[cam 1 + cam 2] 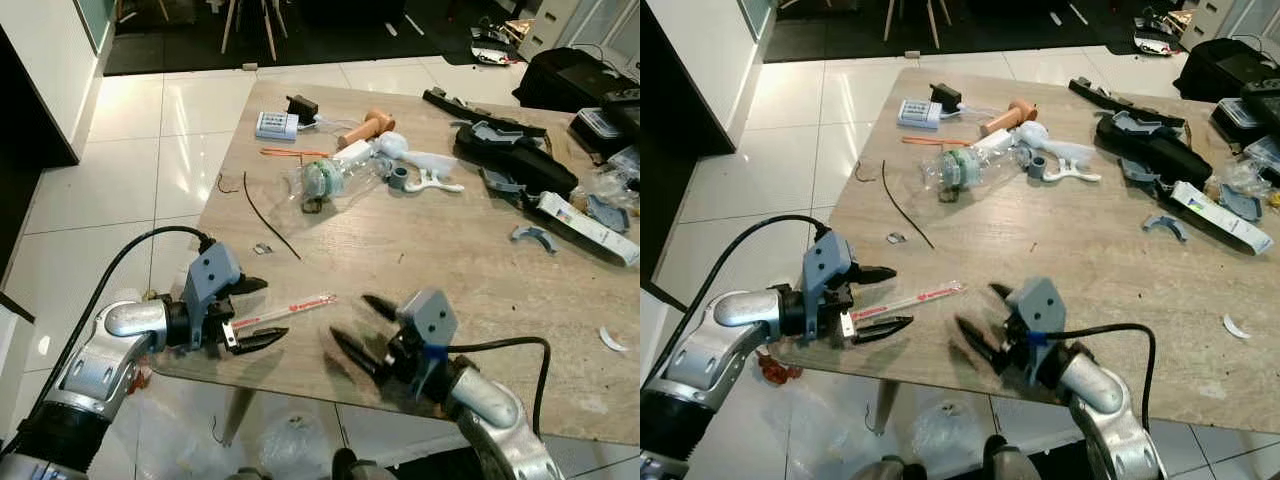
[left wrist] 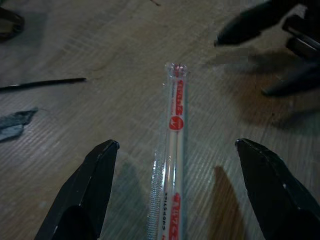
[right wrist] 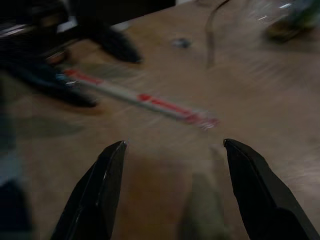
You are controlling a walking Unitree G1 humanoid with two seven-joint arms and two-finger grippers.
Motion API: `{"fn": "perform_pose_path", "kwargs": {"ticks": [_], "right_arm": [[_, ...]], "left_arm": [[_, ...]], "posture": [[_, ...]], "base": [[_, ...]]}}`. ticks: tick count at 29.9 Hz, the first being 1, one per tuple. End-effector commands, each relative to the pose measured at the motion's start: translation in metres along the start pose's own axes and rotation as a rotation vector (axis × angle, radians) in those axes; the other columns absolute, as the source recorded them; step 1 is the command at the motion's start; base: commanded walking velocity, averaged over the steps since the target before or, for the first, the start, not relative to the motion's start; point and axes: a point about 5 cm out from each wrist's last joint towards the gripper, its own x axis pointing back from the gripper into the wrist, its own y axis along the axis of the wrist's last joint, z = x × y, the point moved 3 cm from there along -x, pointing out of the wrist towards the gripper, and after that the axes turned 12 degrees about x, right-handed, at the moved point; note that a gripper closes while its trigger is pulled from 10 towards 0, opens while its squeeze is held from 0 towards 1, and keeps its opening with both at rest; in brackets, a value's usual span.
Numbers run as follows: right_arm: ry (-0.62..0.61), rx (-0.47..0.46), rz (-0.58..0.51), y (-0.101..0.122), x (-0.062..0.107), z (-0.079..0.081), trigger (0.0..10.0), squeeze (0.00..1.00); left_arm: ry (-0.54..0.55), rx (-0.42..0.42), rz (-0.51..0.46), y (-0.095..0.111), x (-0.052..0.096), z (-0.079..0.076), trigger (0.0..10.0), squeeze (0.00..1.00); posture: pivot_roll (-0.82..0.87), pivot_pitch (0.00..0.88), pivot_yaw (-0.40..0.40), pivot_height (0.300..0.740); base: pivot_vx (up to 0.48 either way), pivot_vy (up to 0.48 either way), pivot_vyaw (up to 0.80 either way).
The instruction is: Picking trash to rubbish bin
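The right gripper [image 1: 364, 322] is hovering spread apart over the table [image 1: 450, 250], while the left gripper [image 1: 262, 312] is straddling, fingers apart, the wrapped chopsticks [image 1: 290, 308].

- Matt, finely grained wood-look top on the table [image 1: 450, 260].
- Clear, shiny plastic sleeve with red print around the chopsticks packet [image 2: 172, 150].
- Smooth black plastic fingers [image 2: 95, 185] on the left gripper [image 1: 255, 312], dull sheen.
- Crinkled transparent plastic on the bottle [image 1: 335, 182].
- Glossy, reflective pale tiles across the floor [image 1: 160, 140].
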Motion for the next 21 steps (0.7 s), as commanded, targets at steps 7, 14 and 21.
{"fn": "perform_pose_path", "kwargs": {"ticks": [7,14,21], "right_arm": [[0.1,-0.081,-0.003,0.008,-0.002,0.016,10.0,0.0],[0.105,-0.073,0.011,0.007,-0.003,0.014,10.0,0.0],[0.109,-0.085,0.027,0.008,-0.002,0.013,10.0,0.0]], "left_arm": [[-0.025,0.026,0.041,-0.008,0.005,-0.001,10.0,1.0],[-0.071,0.062,0.102,-0.017,0.0,-0.008,10.0,0.0],[-0.111,0.12,0.171,-0.028,-0.002,-0.013,10.0,0.0]], "posture": [[-0.01,0.21,0.002,0.74],[-0.01,0.209,0.0,0.74],[-0.01,0.21,0.003,0.74]], "base": [[0.0,0.0,0.0],[0.0,0.0,0.0],[0.0,0.0,0.0]]}}
